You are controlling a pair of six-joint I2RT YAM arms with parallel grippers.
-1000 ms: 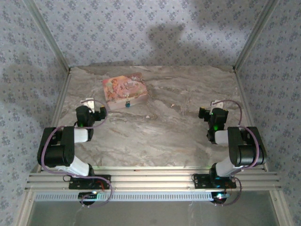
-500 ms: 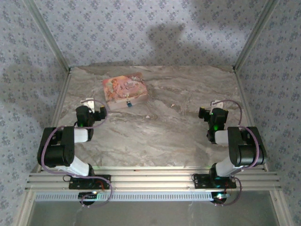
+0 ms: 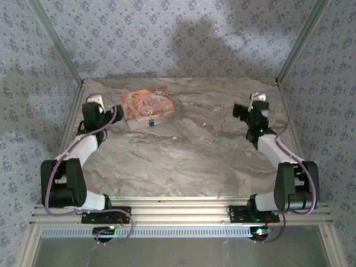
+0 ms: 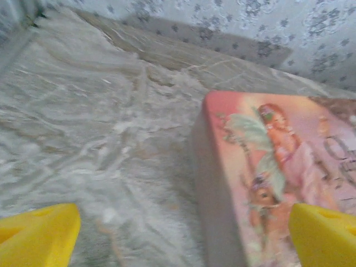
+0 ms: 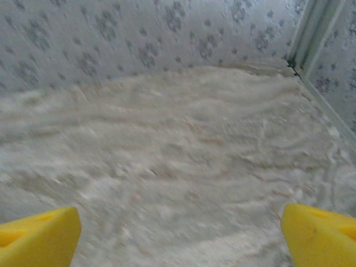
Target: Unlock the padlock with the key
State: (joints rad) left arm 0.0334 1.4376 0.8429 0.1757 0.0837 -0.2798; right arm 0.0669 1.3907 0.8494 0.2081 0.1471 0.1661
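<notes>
The left end effector (image 4: 181,236) stood open, pads wide apart, near the left side of the pink illustrated box (image 3: 147,107). The right end effector (image 5: 178,233) gaped open over the marbled surface (image 3: 194,161). The tiny blue padlock (image 3: 151,123) lay against the box's near edge.

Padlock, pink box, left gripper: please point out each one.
padlock (image 3: 151,123): top view, its blue body.
pink box (image 4: 278,161): left wrist view, illustrated lid.
left gripper (image 4: 183,228): left wrist view, midway between fingertips.
</notes>
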